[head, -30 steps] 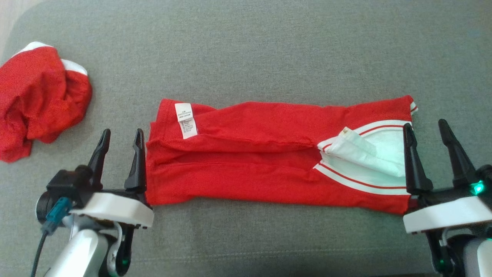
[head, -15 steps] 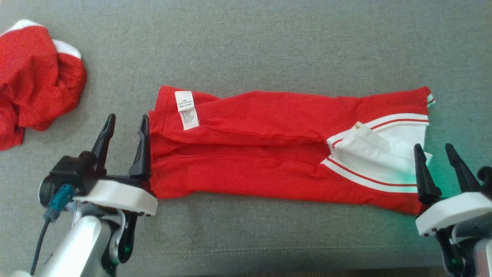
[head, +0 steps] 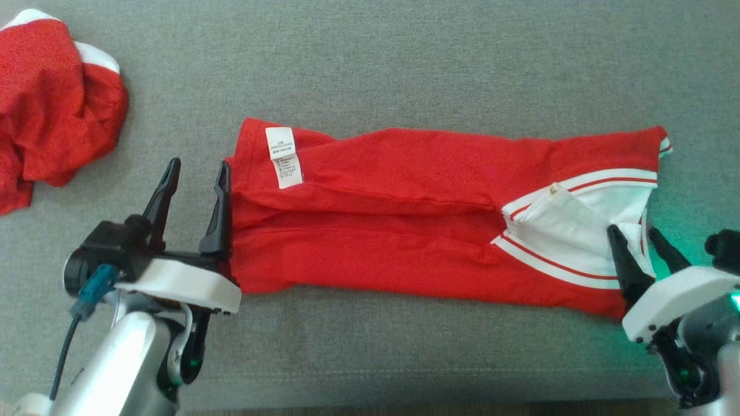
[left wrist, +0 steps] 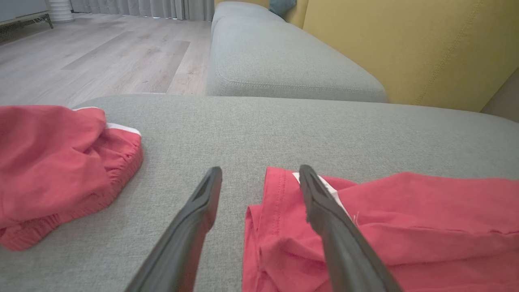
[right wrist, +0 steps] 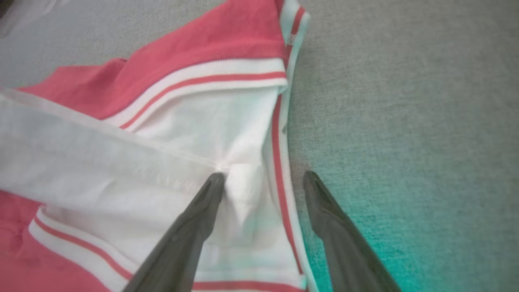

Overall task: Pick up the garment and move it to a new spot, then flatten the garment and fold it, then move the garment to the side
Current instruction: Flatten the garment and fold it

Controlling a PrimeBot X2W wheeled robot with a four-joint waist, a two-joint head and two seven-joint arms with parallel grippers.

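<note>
Head view has the garment (head: 404, 231) lying folded into a long red band across the middle of the grey sofa cushion (head: 404, 63), running from 9 to 3 o'clock. The left claw (head: 199, 164) stands wide at 8 o'clock, its inner finger right against the band's end. The right claw (head: 632, 229) is also wide at 4 o'clock. In the right wrist view one finger sits on the white flap (right wrist: 121, 162), the other on bare cushion, with the striped hem (right wrist: 279, 154) between them.

The main risk, as I judge it, is a partial pinch. The band is several layers deep, so a claw closing on the top layer alone would pull the fold open. The loose white flap could also bunch up on the right end. Uneven lifts would skew the band.

Bare cushion stretches freely toward 12 o'clock. A crumpled red cloth (head: 52, 104) crowds 10 o'clock, and the cushion's front edge runs close at 6 o'clock, so dragging that way could spill the cloth over.
</note>
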